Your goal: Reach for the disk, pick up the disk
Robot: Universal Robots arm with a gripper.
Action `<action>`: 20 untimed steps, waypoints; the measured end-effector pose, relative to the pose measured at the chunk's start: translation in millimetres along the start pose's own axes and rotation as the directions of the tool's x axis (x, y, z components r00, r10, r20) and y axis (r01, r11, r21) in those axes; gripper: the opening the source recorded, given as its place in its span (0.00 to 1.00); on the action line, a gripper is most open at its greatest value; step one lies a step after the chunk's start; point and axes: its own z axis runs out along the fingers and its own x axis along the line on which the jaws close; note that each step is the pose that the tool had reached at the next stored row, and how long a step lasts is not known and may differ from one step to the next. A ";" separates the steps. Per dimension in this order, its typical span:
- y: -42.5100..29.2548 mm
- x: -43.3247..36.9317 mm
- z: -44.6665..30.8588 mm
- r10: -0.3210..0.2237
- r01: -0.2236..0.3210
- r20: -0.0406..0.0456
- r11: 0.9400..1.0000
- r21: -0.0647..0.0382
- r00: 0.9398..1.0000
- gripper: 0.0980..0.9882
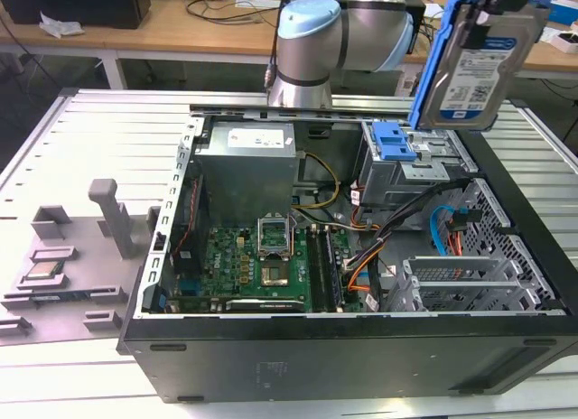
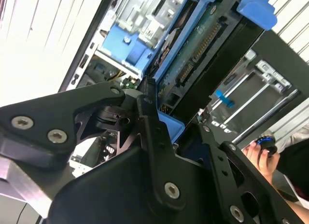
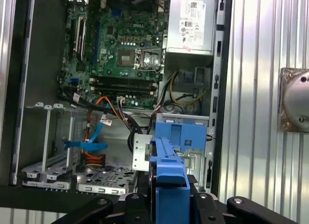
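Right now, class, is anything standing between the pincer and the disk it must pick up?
Nothing visible does. The pincer is shut on the disk, which hangs in the air above the drive cage of the open computer case.

Slatted metal table [image 1: 99, 139] carries the open computer case [image 1: 316, 356]; a grey fixture [image 1: 90, 256] lies beside it.

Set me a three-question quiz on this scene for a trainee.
1. True or false: the disk is held in the air above the case.
2. The jaws are: A open; B shut on the disk; C shut on a cable.
3. Fill in: the disk's edge rails are ____.
Key: 1 true; 2 B; 3 blue.
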 end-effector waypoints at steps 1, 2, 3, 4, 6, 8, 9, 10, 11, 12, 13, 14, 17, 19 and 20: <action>-4.0 0.2 -0.2 0.000 0.000 0.000 1.000 0.000 1.000 0.30; -8.7 0.5 -0.4 0.000 0.000 0.000 1.000 0.000 1.000 0.30; -11.3 0.6 -0.5 0.000 0.000 0.000 1.000 0.000 1.000 0.30; -12.0 0.6 -0.5 0.000 0.000 0.000 1.000 0.000 1.000 0.30; -12.0 0.7 -0.5 0.000 0.000 0.000 1.000 0.000 1.000 0.30; -12.0 0.7 -0.6 0.000 0.000 -0.001 1.000 0.000 1.000 0.30; -11.9 0.7 -0.5 0.001 -0.001 0.000 1.000 0.000 1.000 0.30; -11.7 0.7 -0.5 0.005 -0.005 0.000 1.000 0.000 1.000 0.30; -11.7 0.6 -0.4 0.037 -0.037 0.001 0.999 -0.002 0.999 0.30; -11.7 0.6 -0.3 0.062 -0.062 0.002 0.998 -0.003 0.998 0.30; -11.6 0.7 -0.2 0.079 -0.079 0.003 0.997 -0.003 0.997 0.30; -11.6 0.7 -0.3 0.095 -0.095 0.006 0.995 -0.004 0.995 0.30; -11.7 0.6 -0.2 0.111 -0.111 0.040 0.994 -0.006 0.993 0.30; -11.7 0.6 -0.2 0.125 -0.124 0.050 0.992 -0.008 0.991 0.30; -11.7 0.6 -0.1 0.134 -0.134 0.051 0.991 -0.008 0.990 0.30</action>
